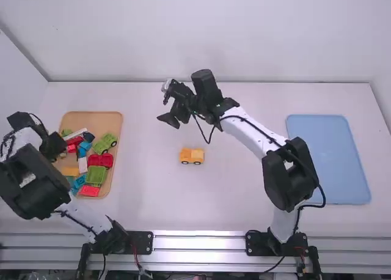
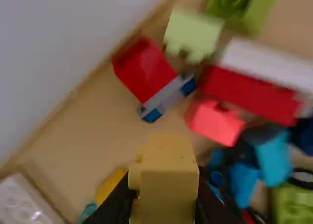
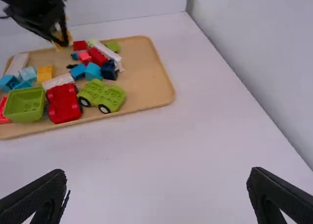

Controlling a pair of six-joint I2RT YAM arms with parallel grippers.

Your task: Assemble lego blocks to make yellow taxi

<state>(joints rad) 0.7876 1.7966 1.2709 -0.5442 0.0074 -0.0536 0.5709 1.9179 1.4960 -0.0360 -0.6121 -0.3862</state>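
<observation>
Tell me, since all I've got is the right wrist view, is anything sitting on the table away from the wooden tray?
Observer: Yes, the high view shows a yellow wheeled block out on the table.
Operator: Anything farther from the wooden tray?
Observer: A flat blue tray, at the high view's right.
Operator: How's the left tool gripping?
Observer: Its fingers are on opposite sides of a yellow block.

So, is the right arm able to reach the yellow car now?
Probably yes: its hand is open and empty, near the yellow car, and nothing seems to stand between them.
</observation>
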